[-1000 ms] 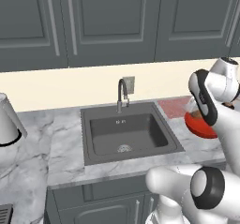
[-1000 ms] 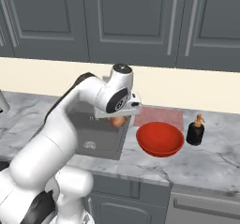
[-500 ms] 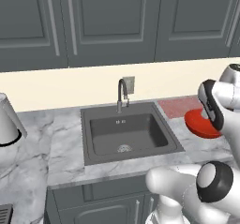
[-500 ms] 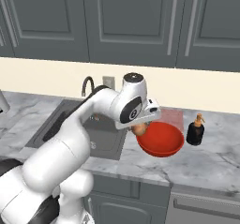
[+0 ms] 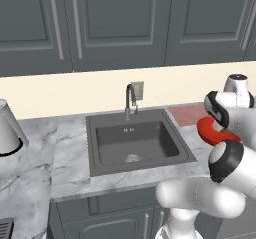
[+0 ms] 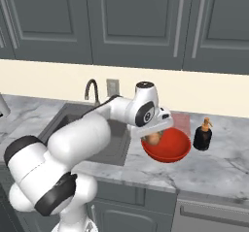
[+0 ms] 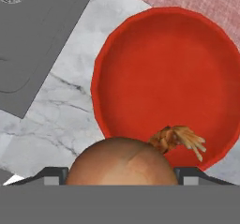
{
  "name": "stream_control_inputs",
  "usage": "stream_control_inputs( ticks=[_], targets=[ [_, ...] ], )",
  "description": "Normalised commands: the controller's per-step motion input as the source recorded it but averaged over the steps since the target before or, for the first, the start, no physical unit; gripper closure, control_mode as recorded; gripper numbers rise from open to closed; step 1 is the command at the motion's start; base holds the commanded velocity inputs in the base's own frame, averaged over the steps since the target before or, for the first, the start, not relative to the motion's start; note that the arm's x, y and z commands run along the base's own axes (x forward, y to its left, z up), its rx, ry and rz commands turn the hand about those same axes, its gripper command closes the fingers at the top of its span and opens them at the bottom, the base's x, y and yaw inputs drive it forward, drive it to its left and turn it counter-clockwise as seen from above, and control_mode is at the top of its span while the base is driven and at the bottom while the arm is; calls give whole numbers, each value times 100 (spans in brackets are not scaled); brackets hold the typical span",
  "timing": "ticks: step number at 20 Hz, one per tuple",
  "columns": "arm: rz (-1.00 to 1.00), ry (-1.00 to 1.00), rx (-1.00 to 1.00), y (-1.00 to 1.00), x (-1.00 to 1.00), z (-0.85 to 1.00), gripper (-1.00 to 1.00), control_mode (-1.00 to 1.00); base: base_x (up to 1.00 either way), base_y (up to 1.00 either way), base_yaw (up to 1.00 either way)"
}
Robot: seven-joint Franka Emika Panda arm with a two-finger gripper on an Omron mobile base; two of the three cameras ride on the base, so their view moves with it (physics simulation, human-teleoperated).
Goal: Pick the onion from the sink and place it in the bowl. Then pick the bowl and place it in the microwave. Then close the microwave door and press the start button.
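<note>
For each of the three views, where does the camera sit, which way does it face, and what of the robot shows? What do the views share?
Left base view: behind the arm on its left, looking forward and down at the sink; the white arm rises at lower right, partly hiding the bowl.
Right base view: behind on the right; the arm rises from lower left, its hand holding the onion over the bowl.
Hand view: on the hand, looking down past the onion into the bowl.
All three share the bowl.

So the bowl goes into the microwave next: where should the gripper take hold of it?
Probably the thin raised rim of the bowl, from above, one finger inside the wall and one outside. It is too wide to span and sits flat on the counter.
</note>
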Motion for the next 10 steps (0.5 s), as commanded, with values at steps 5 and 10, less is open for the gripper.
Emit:
stream_control_inputs(
  ticks=[5, 10],
  targets=[
    [3, 11, 0, -25, 39, -50, 100, -100, 0, 0, 0],
    [4, 0, 0, -36, 22, -20, 100, -100, 0, 0, 0]
  ],
)
